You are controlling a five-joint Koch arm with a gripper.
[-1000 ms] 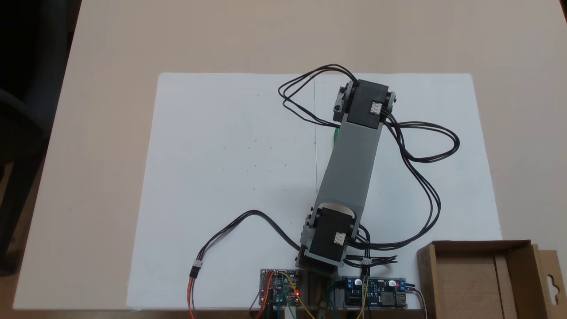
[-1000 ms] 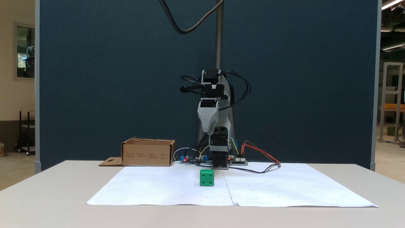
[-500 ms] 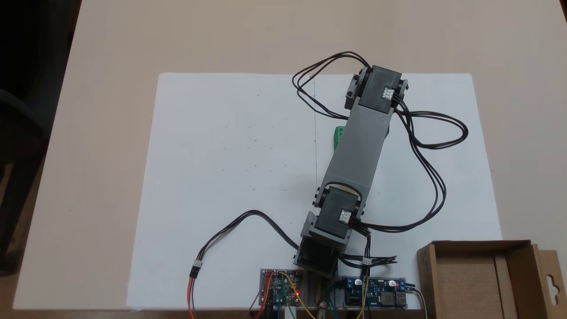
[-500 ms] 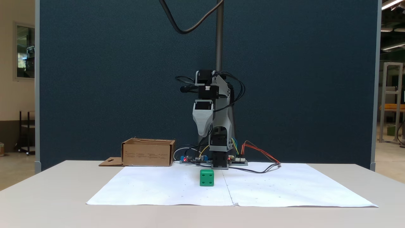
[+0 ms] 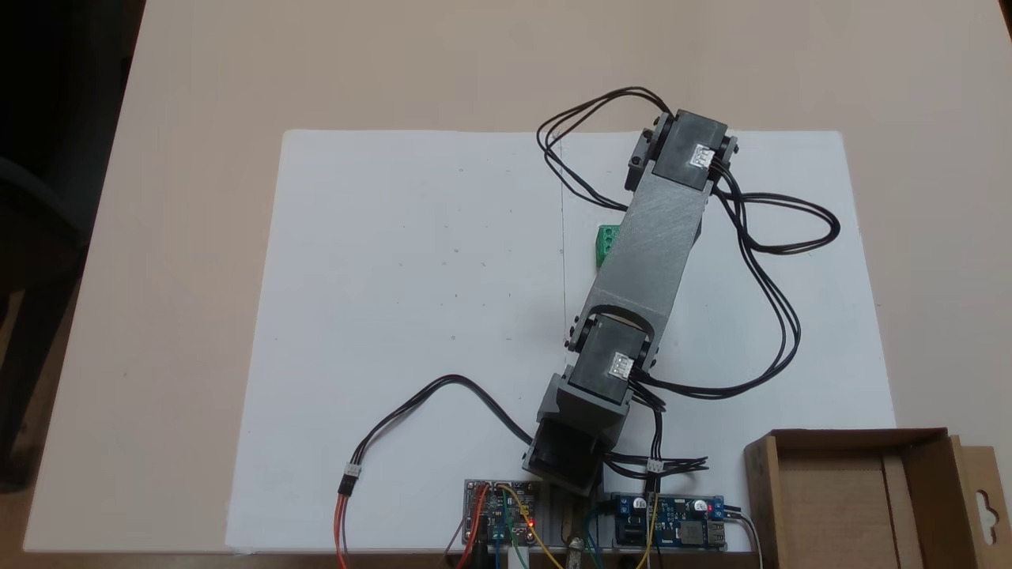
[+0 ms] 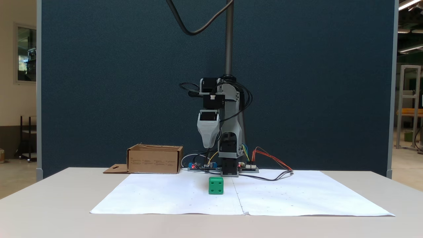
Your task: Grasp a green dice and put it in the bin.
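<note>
Dice are counted at one: a small bright green cube with dark pips (image 6: 216, 185) is seen resting on the white paper sheet (image 6: 165, 198), just left of the sheet's centre crease in the front fixed view. In the fixed view from above, only a sliver of the green cube (image 5: 606, 243) is shown, the rest being covered by the grey arm link (image 5: 652, 245).

One bin is present, a shallow brown corrugated cardboard box (image 6: 154, 159) with a hang-hole tab flap, set well apart from the cube near the arm's base; in the view from above it sits at the lower right corner (image 5: 917, 458).

The tool (image 6: 209, 145) is held above the tabletop (image 6: 49, 205), clear of the cube and slightly to its left. Only one grey tip is visible, so its opening cannot be told, and nothing is seen held.

Since the earlier frames, the tool has been lowered and shifted left in the front view, and more of the cube has been uncovered from above.
</note>
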